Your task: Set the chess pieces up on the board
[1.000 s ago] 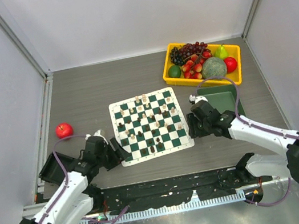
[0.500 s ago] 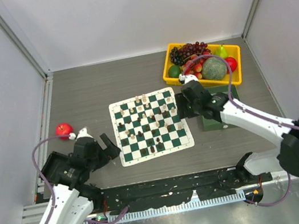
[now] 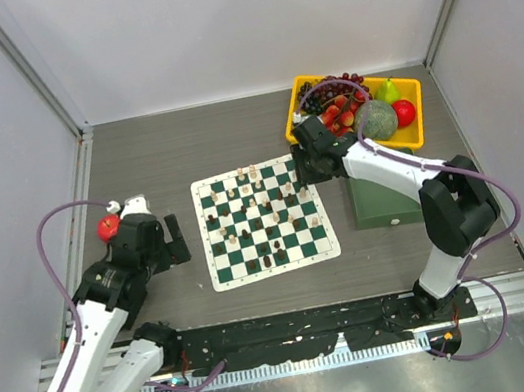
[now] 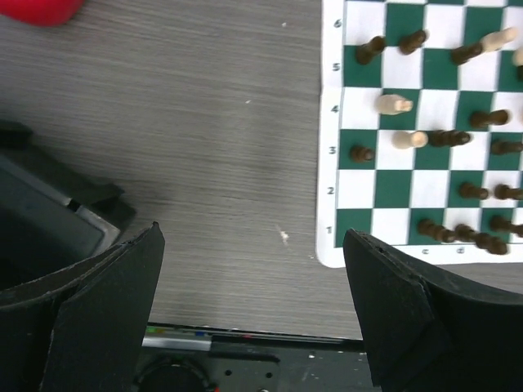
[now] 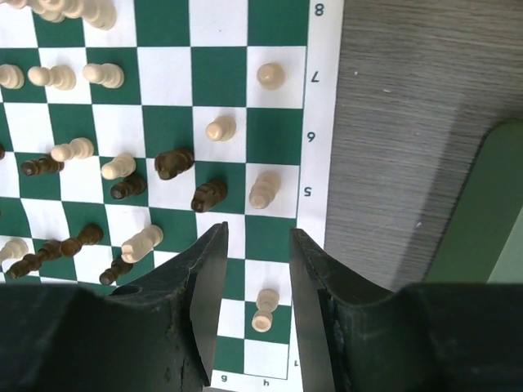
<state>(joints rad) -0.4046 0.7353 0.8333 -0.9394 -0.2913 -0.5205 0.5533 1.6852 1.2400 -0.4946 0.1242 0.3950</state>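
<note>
The board [image 3: 264, 218] lies mid-table with cream and dark chess pieces [image 3: 254, 207] scattered over it, standing upright. My right gripper [image 3: 300, 171] hovers over the board's far right edge. In the right wrist view the right gripper [image 5: 257, 237] is open with a moderate gap, and a cream pawn [image 5: 263, 309] stands on the board [image 5: 221, 73] in that gap, touching neither finger. My left gripper [image 3: 177, 241] is off the board's left edge. In the left wrist view the left gripper [image 4: 253, 294] is wide open over bare table, with the board [image 4: 392, 188] to its right.
A red apple [image 3: 105, 229] sits by the left arm, also seen in the left wrist view as the red apple [image 4: 37, 8]. A yellow bin [image 3: 295, 109] of fruit stands back right. A plain green bin [image 3: 385, 200] lies right of the board; the green bin [image 5: 490, 212] also shows beside the right gripper.
The left gripper drew back leftward from the board's near left edge and opened wide. The right arm swung from the board's near right side to its far right edge, jaws narrowing.
</note>
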